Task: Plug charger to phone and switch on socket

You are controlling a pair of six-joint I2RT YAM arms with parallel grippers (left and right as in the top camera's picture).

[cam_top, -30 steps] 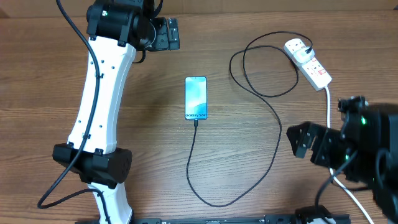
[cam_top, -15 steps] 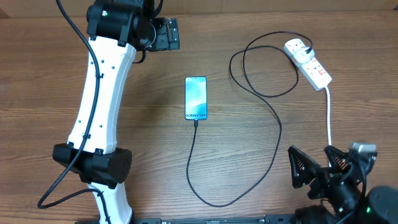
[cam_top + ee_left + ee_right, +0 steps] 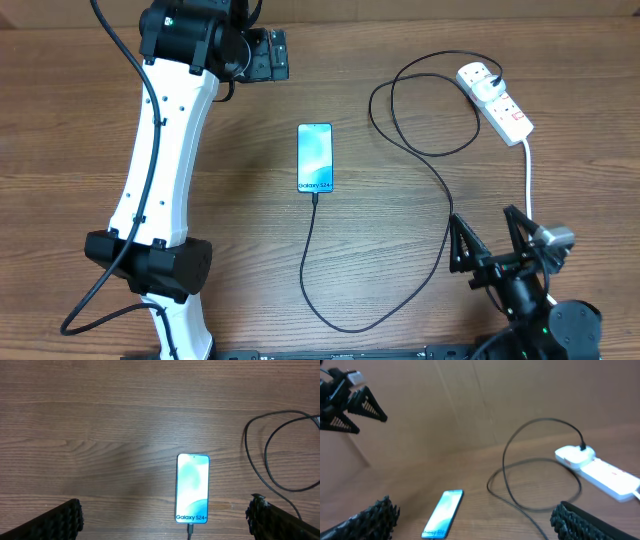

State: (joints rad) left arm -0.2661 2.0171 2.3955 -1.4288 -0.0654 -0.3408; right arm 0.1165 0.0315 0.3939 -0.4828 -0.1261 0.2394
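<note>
The phone (image 3: 314,157) lies face up in the middle of the table, screen lit. The charger (image 3: 447,215), a thin black cable, has its small tip in the phone's bottom edge (image 3: 189,530). It loops across the wood to a white plug on the socket (image 3: 497,100) at the far right. My left gripper (image 3: 268,54) hangs open above the table's far side, looking down on the phone (image 3: 192,487). My right gripper (image 3: 483,228) stands open near the front right, with nothing between its fingers (image 3: 585,522). The phone (image 3: 444,512) and socket (image 3: 600,467) lie ahead of it.
The socket's thick white cord (image 3: 528,180) runs toward the front edge, right beside my right gripper. The cable's loops (image 3: 420,110) cover the wood left of the socket. My left arm's white link (image 3: 160,170) spans the table's left side.
My right arm has come down a little and turned, so its open fingers now point toward the far side. The left arm, phone, cable and socket have not moved.
</note>
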